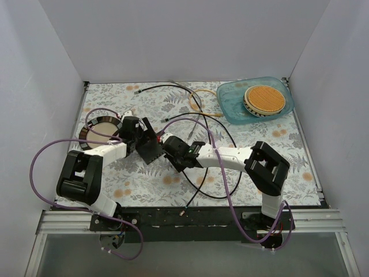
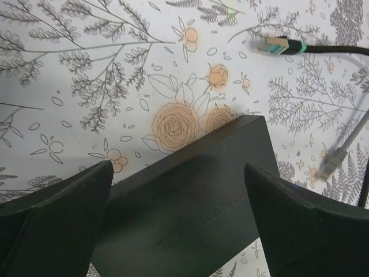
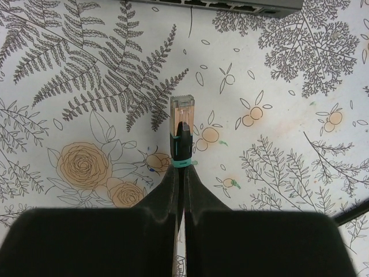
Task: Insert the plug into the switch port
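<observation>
The switch is a flat black box (image 1: 151,151) lying between the two arms. My left gripper (image 1: 141,137) is wide open over it, and in the left wrist view the box (image 2: 196,202) fills the gap between the fingers (image 2: 63,219). Its row of ports (image 3: 213,4) shows at the top edge of the right wrist view. My right gripper (image 3: 181,173) is shut on the black cable just behind the plug (image 3: 182,112). The plug is clear with a teal band and points at the ports, a short way from them. In the top view the right gripper (image 1: 168,144) is just right of the box.
A loose plug with a teal band (image 2: 277,45) and a grey plug (image 2: 334,156) lie beyond the box. Black, grey and orange cables loop over the middle of the table (image 1: 202,115). A blue tray (image 1: 230,107) stands at the back right and a round dish (image 1: 104,130) at the left.
</observation>
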